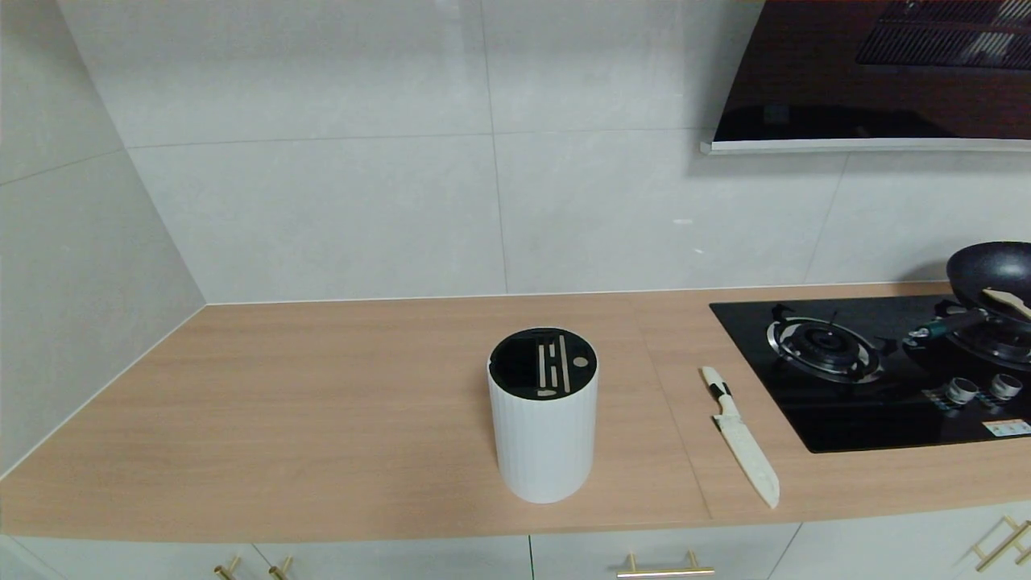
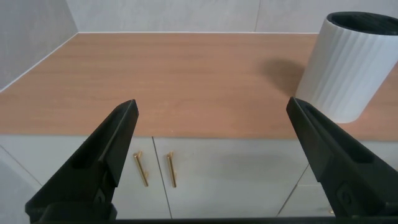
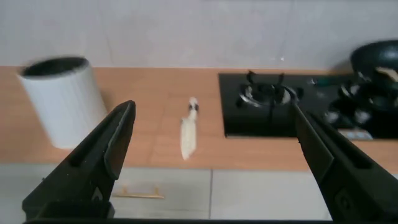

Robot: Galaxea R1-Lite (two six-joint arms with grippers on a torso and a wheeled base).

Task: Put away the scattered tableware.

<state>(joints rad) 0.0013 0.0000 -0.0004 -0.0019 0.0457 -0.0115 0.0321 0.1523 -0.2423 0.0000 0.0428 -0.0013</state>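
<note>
A white ribbed knife holder (image 1: 544, 415) with a black slotted top stands near the front of the wooden counter (image 1: 322, 403). To its right a white knife (image 1: 739, 435) with a black band on its handle lies flat on the counter, blade toward the front edge. My left gripper (image 2: 211, 162) is open, off the counter's front edge, with the holder (image 2: 348, 65) ahead of it to one side. My right gripper (image 3: 211, 162) is open too, back from the counter, with the knife (image 3: 188, 129) and the holder (image 3: 62, 99) ahead of it.
A black gas hob (image 1: 878, 370) sits at the counter's right end with a black pan (image 1: 991, 278) on its far burner. A range hood (image 1: 878, 72) hangs above. Cabinet doors with gold handles (image 1: 664, 570) are below the counter edge. Tiled walls close off the back and left.
</note>
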